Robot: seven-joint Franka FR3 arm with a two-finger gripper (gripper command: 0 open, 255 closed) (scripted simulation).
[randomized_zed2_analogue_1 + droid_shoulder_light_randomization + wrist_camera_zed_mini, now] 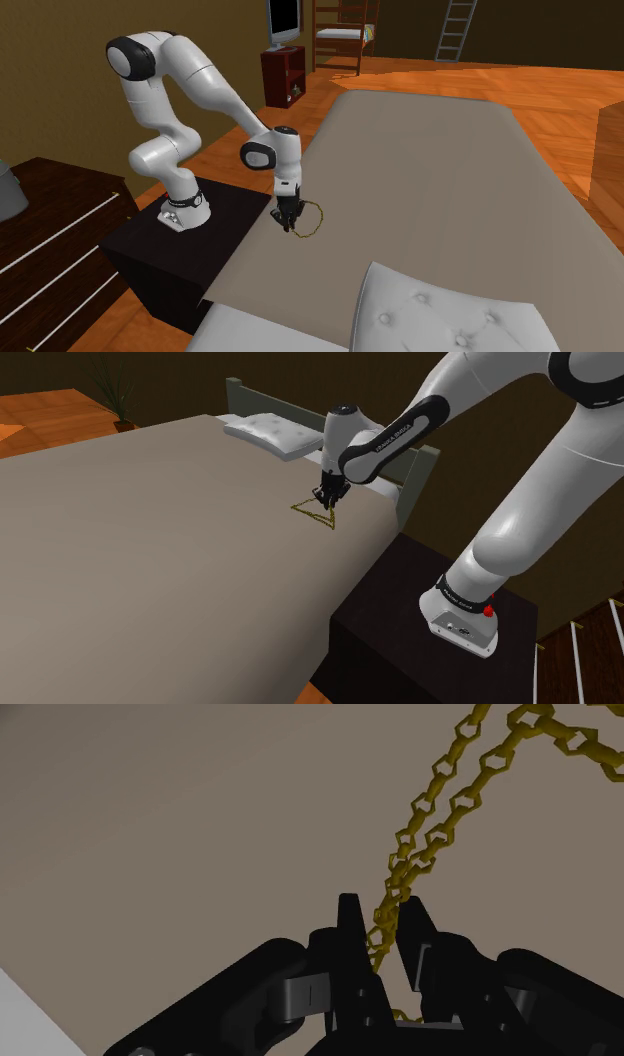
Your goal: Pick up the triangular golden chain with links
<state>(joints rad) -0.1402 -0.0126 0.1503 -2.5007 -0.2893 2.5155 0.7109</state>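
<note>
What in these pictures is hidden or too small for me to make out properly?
- Triangular golden link chain: its far part is cut off at the wrist view's edge.
- The chain's corner: hidden under the all-black gripper in the shoulder view.
- Whether the chain has left the beige bed cover: too small in both exterior views.
- Dark screen: cut off by the second exterior view's top edge.

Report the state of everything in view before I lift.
golden chain, lying on the bed in a triangle, one corner between the jaws.
gripper, low over the bed, jaws still partly open around that chain corner.
white pillow, flat at the bed's head, apart from the gripper.
bed, cover smooth.
</note>
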